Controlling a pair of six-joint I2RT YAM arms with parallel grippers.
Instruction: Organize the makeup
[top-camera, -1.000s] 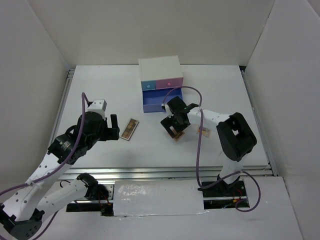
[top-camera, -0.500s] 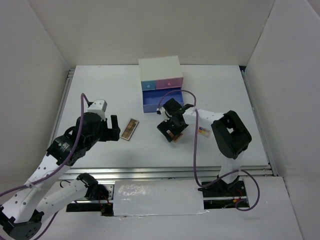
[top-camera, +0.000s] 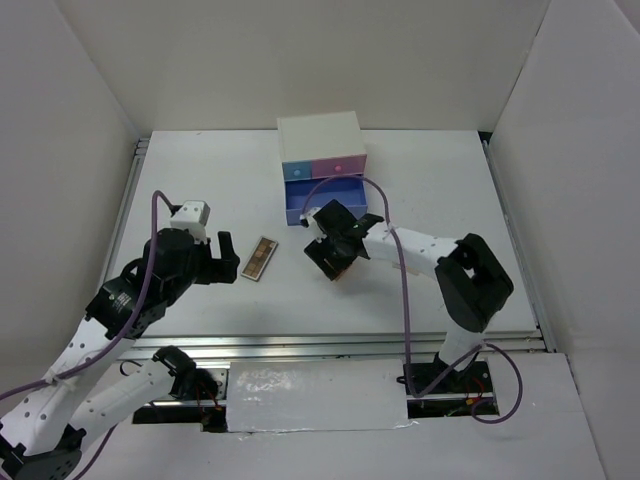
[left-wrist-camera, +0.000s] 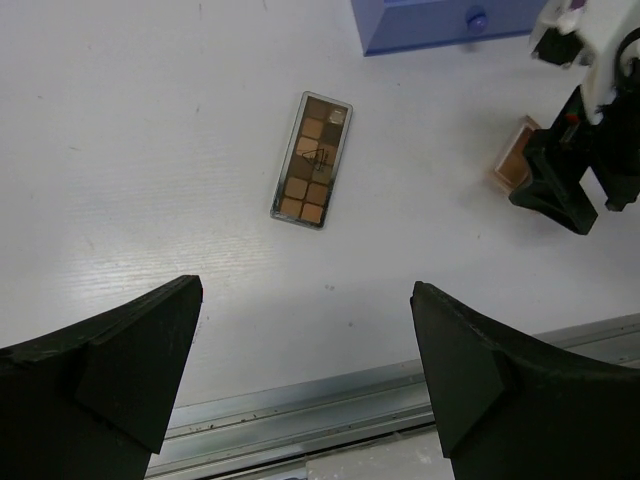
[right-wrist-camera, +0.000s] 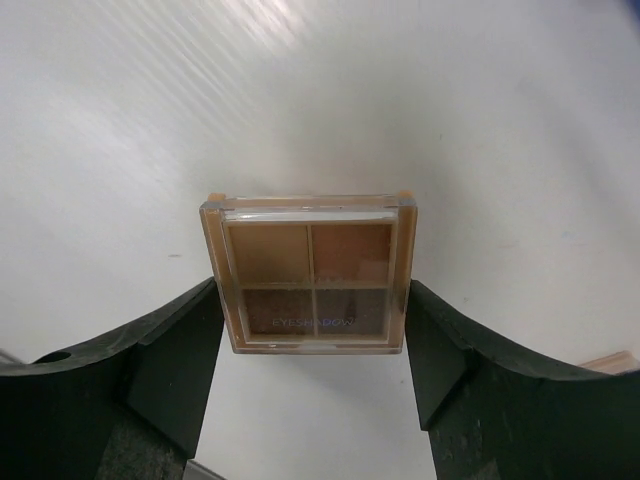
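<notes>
The white table (top-camera: 200, 180) carries a white drawer box (top-camera: 320, 135) at far centre, with its lower drawer (top-camera: 322, 206) pulled out. The left gripper (left-wrist-camera: 305, 300) hovers at the near left with its fingers wide apart, and the long brown eyeshadow palette (left-wrist-camera: 312, 160) lies flat just right of it. Just near of the drawer, the right gripper (right-wrist-camera: 313, 300) is clamped on both sides of the square palette (right-wrist-camera: 312, 275).

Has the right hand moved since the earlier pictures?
Yes. The right hand, holding the square palette, has shifted left, from below the open drawer's right end toward the long palette.
</notes>
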